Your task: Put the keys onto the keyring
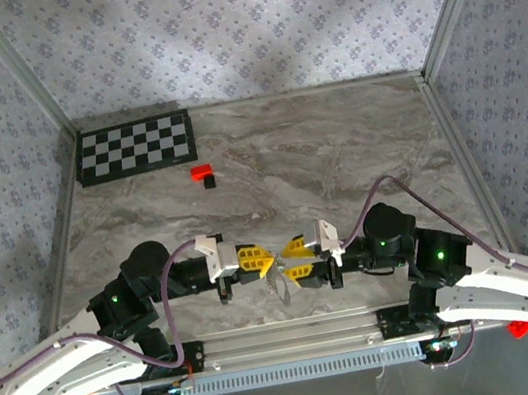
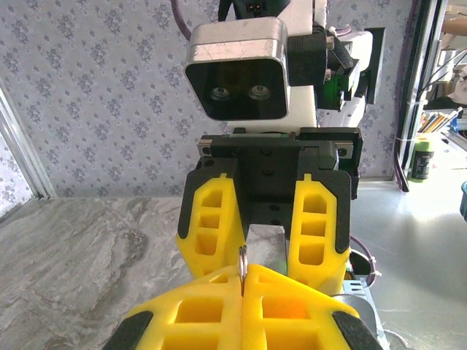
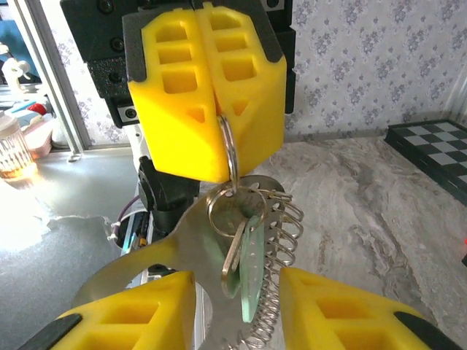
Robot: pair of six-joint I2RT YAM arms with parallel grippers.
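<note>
One keyring (image 3: 228, 157) tight in left tool (image 3: 216, 127), keys (image 3: 248, 248) below between parted fingers (image 3: 350, 313) of right tool (image 3: 237, 299)

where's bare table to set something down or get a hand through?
Free: grey marble tabletop right of the small red-and-black block, out to its right edge; also the left strip nearer than the black-and-white checkerboard. Crowded: near centre, where left gripper and right gripper meet around the silver key bunch.

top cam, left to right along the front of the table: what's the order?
left arm → left gripper → keyring → right gripper → right arm
</note>
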